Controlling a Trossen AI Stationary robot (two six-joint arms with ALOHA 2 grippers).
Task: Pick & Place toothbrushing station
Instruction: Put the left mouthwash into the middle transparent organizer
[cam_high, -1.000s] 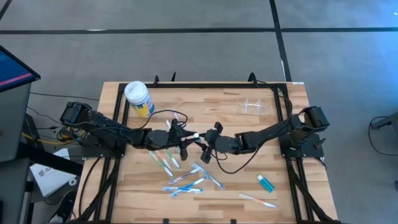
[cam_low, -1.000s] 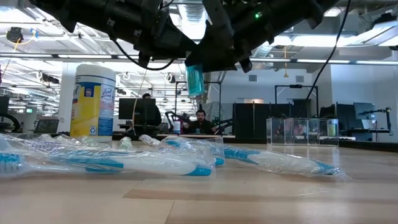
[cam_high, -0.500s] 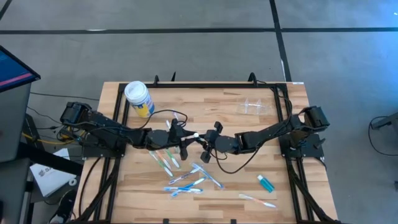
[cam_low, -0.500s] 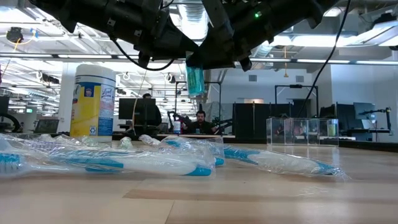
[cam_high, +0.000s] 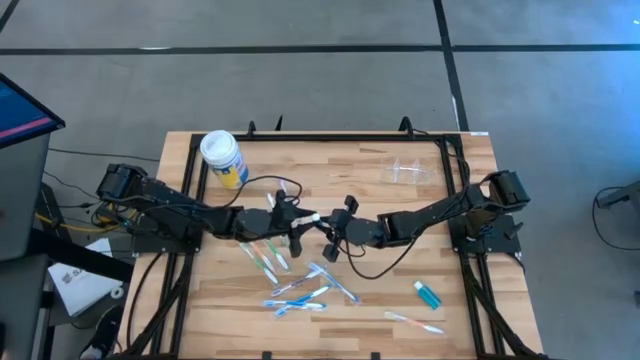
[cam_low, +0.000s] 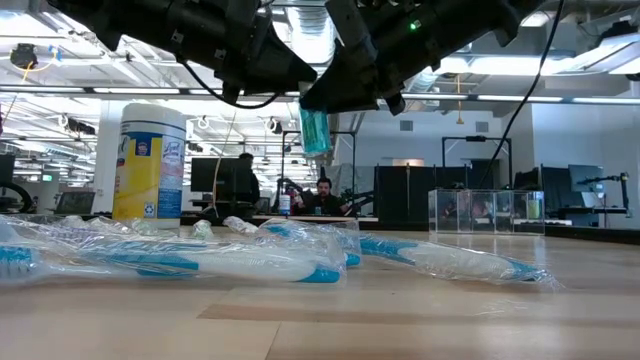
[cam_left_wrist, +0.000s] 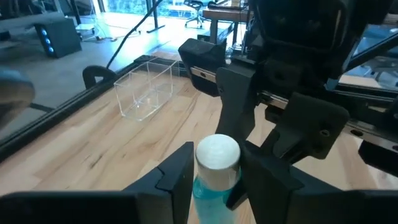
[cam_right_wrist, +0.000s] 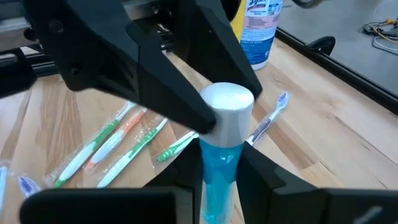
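The small see-through plastic cup (cam_high: 410, 170) stands on the wooden table (cam_high: 330, 165) near its far right corner, well apart from both arms. Above the table's middle the two grippers meet over a blue tube with a white cap (cam_high: 312, 217). The right gripper (cam_right_wrist: 217, 165) is clamped on the tube's blue body — its fingers press both sides. The left gripper (cam_left_wrist: 214, 171) flanks the tube's white-capped end; whether it presses I cannot tell. Wrapped toothbrushes (cam_high: 300, 290) lie scattered below, and a white-lidded yellow-and-blue canister (cam_high: 222, 158) stands at the far left.
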